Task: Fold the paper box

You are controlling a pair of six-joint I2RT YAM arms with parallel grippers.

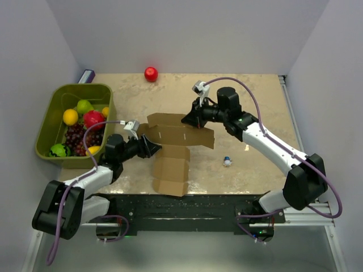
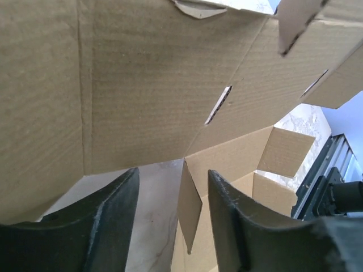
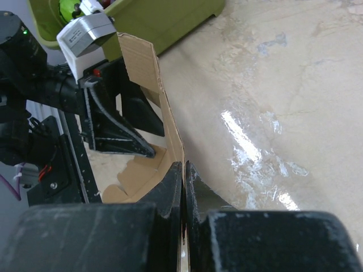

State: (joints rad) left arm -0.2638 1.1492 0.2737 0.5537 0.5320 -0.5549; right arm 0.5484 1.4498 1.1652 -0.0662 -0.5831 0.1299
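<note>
Looking down from the top camera, the paper box (image 1: 173,164) sits in the middle of the table (image 1: 255,102), not yet a box: one long creased arm lies flat and runs toward me at 6 o'clock, and the cross panel at its far end is tipped up off the surface.

My right gripper (image 1: 190,122) is at the 12 o'clock edge of that raised panel. On the right wrist feed the fingers (image 3: 170,187) are pressed tight together with the cardboard's edge clamped between them, and the sheet stands up like a thin wall.

My left gripper (image 1: 153,148) comes in from 9 o'clock, at the corner where the raised panel meets the flat arm. Its wrist view shows the jaws apart, with brown board filling the frame ahead and a small flap's edge lying in line with the gap. I can't tell whether either finger touches it.

The green bin (image 1: 74,88) of fruit is at 9 o'clock, a red ball (image 1: 151,73) is at 12 o'clock by the back wall, and a small blue-and-white object (image 1: 227,161) is at 3 o'clock of the box, apart from it.
</note>
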